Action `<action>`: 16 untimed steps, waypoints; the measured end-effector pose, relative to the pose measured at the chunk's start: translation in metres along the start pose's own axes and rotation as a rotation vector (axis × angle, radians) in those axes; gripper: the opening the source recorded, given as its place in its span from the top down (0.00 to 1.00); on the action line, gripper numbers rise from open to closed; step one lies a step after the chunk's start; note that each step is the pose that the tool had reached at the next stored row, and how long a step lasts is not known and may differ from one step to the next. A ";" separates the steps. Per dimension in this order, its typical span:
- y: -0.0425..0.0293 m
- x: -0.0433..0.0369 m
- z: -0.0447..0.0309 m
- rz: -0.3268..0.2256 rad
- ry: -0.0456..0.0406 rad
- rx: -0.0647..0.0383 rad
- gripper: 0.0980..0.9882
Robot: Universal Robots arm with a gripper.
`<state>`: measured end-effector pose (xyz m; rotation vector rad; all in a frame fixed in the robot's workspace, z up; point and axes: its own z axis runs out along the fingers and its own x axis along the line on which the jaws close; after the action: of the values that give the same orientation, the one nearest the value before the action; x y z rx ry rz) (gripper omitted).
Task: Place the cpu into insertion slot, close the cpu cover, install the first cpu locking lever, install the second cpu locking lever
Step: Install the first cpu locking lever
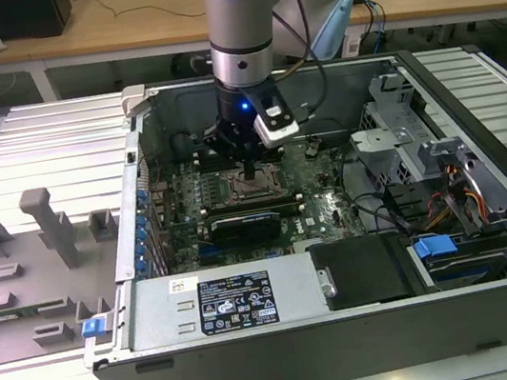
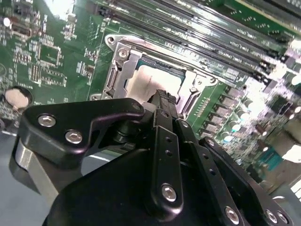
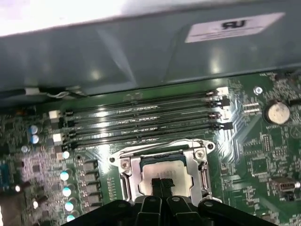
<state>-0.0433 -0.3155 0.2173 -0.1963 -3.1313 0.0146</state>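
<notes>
While my arm reaches straight down into the open computer case (image 1: 493, 239) in the exterior view, my fingers (image 1: 248, 165) hang just above the middle of the green motherboard (image 1: 329, 207), right over the insertion slot (image 1: 255, 186). In both wrist views the two black fingertips (image 3: 162, 184) are pressed together with no gap between them, and they pinch nothing.

Directly beneath the fingertips lies the cpu (image 3: 165, 171), its pale silver-grey top flat and level inside the insertion slot (image 3: 162, 162). In the second wrist view the same pale square (image 2: 148, 82) sits just beyond the closed fingertips (image 2: 163, 98), which overlap its near edge. I cannot tell whether the tips actually touch the metal top or hover a little above it.

Around the chip runs the cpu cover (image 3: 199, 165), a silvery frame whose window shows the chip's top; in the second wrist view its plate (image 2: 123, 63) appears down around the chip, framing it on the sides I can see. I cannot make out how the locking levers stand.

Beside the socket, toward the case wall, lie four long black memory slots (image 3: 146, 125) running parallel. A round silver coin battery (image 3: 276, 113) sits on the board well apart from the socket. In the exterior view the case rests on a ribbed metal tabletop (image 1: 44, 146), and grey plastic fixtures (image 1: 43, 228) stand on that view's left.
</notes>
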 end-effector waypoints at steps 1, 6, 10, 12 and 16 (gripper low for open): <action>0.0000 0.0000 0.0000 -0.012 -0.0006 0.001 0.99; 0.0000 0.0000 0.0000 -0.123 -0.0047 0.003 0.99; -0.0001 0.0006 -0.0027 -0.157 -0.0074 0.006 0.99; -0.0002 0.0007 -0.0071 -0.158 -0.0077 0.006 0.99; -0.0003 0.0008 -0.0176 -0.159 -0.0078 0.006 0.99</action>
<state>-0.0441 -0.3155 0.2349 0.0534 -3.1436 0.0238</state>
